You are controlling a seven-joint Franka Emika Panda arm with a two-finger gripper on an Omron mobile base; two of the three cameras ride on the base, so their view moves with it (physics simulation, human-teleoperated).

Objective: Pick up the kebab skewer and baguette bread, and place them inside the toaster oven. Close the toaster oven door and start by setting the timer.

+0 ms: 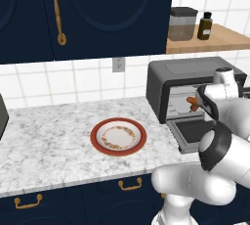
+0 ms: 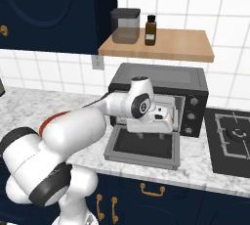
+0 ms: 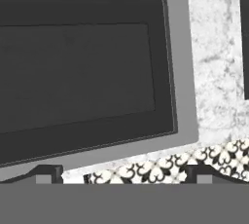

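The toaster oven [image 1: 161,79] [image 2: 161,77] stands on the counter with its door [image 1: 188,131] [image 2: 144,146] [image 3: 82,72] dropped flat open. An orange-brown end of the kebab skewer [image 1: 194,102] [image 2: 169,116] shows on the rack inside, mostly hidden by my arm. The baguette bread is hidden. My gripper [image 2: 146,132] [image 3: 124,177] hangs just above the open door, pointing down at its dark glass. Its fingertips [image 3: 48,174] stand wide apart, open, with nothing between them.
A red-rimmed plate [image 1: 118,136] lies bare on the marble counter left of the oven. A wooden shelf [image 2: 171,45] above holds a jar [image 2: 125,25] and a bottle [image 2: 150,30]. A stove [image 2: 234,136] sits right of the oven. The counter edge lies just past the door's front.
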